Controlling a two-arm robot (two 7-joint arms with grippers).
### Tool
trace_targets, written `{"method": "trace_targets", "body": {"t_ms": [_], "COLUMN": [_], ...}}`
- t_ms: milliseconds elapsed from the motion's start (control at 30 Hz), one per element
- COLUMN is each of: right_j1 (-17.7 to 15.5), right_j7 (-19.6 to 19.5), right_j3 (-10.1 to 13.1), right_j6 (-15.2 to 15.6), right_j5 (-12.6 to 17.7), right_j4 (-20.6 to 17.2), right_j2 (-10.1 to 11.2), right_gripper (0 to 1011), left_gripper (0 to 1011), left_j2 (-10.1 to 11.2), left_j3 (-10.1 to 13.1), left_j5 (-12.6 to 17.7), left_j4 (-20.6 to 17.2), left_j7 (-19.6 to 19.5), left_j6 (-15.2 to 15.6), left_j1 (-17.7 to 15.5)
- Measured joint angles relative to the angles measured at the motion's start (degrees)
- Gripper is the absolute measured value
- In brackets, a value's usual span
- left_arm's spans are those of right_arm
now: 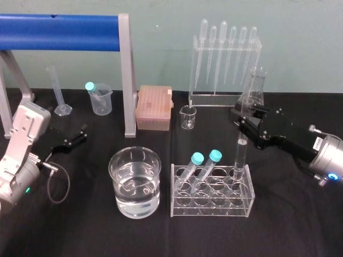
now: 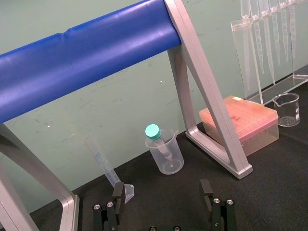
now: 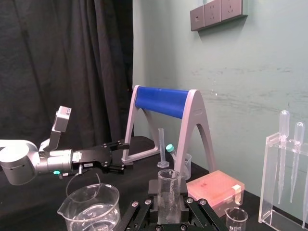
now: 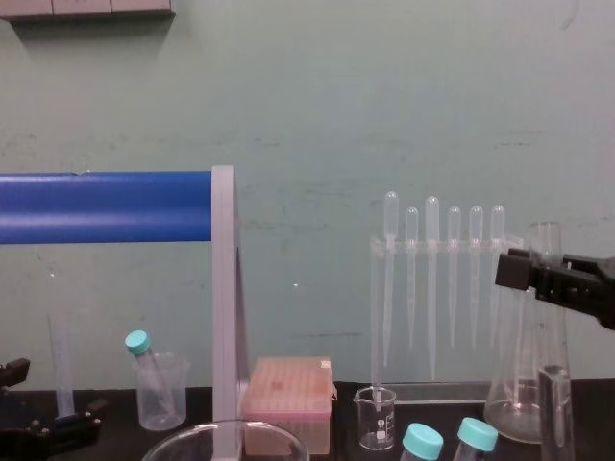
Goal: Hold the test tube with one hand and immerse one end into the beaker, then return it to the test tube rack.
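The test tube point(image 1: 241, 152) is being lowered into the back right hole of the test tube rack point(image 1: 211, 206), its upper part clasped by the right gripper point(image 1: 242, 122). The beaker point(image 1: 135, 179), holding water, is set just left of the rack. The left gripper point(image 1: 77, 136) is held at the table's left, fingers spread
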Motion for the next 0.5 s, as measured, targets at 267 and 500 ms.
{"method": "trace_targets", "body": {"t_ms": [267,500], "right_j1": [0.98,1.95], "right_j7": [1.19,2.24], "right_j3": [-0.94,-1.8], "right_j6": [-1.56,-2.24], "right_j5": [-0.93,-1.61], "right_j4": [3.15,6.25], "right_j2": [-1.25,-2.47], "right_gripper": [230,230], "left_gripper": [1000,1000], "left_j2": [0.0,0.0], "left_j3": [0.0,0.0], "left_j5": [0.0,0.0], "left_j4": [0.0,0.0], "left_j7": [0.0,0.0], "left_j6": [0.0,0.0], "left_j1": [0.0,0.0]}}
